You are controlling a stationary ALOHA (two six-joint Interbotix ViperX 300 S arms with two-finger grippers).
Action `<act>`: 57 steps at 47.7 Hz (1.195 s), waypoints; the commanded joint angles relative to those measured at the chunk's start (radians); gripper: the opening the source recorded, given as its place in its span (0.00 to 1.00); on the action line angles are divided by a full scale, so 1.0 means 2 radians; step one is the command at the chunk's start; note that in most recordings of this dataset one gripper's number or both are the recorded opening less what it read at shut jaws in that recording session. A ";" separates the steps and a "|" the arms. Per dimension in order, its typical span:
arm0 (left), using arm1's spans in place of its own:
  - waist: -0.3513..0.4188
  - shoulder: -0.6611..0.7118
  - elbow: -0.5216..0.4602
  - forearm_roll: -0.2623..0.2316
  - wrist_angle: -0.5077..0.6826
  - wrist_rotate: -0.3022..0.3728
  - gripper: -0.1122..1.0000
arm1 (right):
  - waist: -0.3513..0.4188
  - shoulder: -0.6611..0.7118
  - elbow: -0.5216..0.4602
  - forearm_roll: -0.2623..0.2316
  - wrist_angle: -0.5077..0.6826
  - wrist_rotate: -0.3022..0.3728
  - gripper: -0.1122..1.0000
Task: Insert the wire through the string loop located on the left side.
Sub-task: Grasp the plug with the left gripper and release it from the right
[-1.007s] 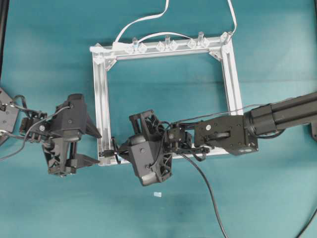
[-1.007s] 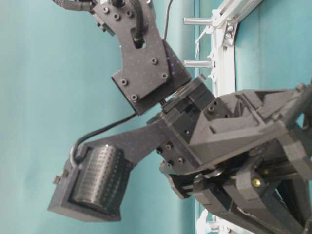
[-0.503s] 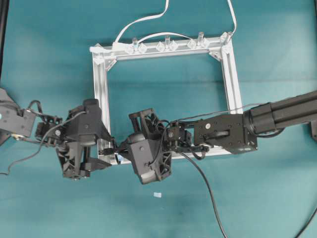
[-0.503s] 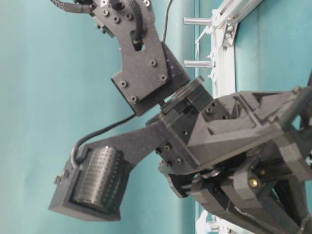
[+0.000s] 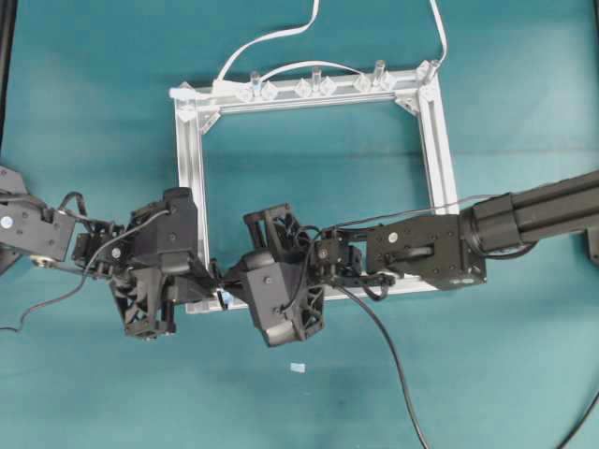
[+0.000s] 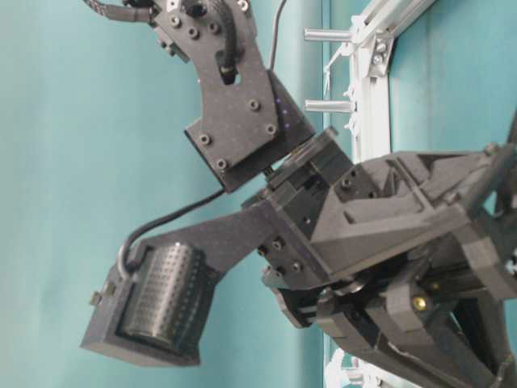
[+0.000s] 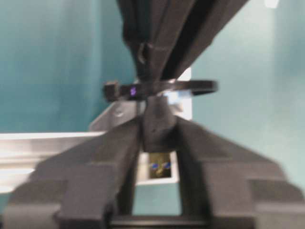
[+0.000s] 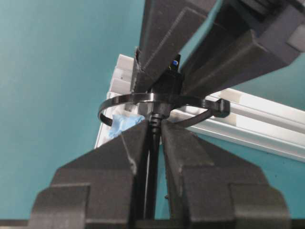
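Observation:
The black wire (image 5: 384, 337) runs from the lower right up to the silver frame's (image 5: 192, 187) lower-left corner. My right gripper (image 8: 153, 126) is shut on the wire (image 8: 151, 157) just short of the string loop (image 8: 114, 101), which stands on the rail above a blue mark (image 8: 125, 125). The wire passes through the loop. On the far side my left gripper (image 7: 156, 125) is shut on the dark plug (image 7: 155, 131), whose metal tip (image 7: 160, 168) shows between the fingers. The loop (image 7: 190, 88) lies just beyond them. In the overhead view the two grippers (image 5: 208, 279) (image 5: 227, 283) meet tip to tip.
White cables (image 5: 271, 36) and clear clips (image 5: 314, 84) sit along the frame's far rail. A small white scrap (image 5: 298, 367) lies on the teal mat near the front. Arm links fill the table-level view, with the frame rail (image 6: 373, 97) behind them.
My left gripper moved right to the frame's lower-left corner and closed from wide open onto the plug. The right gripper stayed put, still shut on the wire.

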 commanded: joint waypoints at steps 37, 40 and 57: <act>0.004 -0.007 -0.008 0.001 -0.002 -0.008 0.28 | 0.002 -0.010 0.000 -0.002 -0.012 0.003 0.18; 0.004 -0.008 -0.008 0.001 -0.002 -0.008 0.28 | 0.002 -0.010 0.000 -0.002 -0.012 0.005 0.18; 0.004 -0.008 -0.009 0.001 -0.002 -0.009 0.28 | 0.002 -0.010 0.005 -0.002 -0.015 0.005 0.65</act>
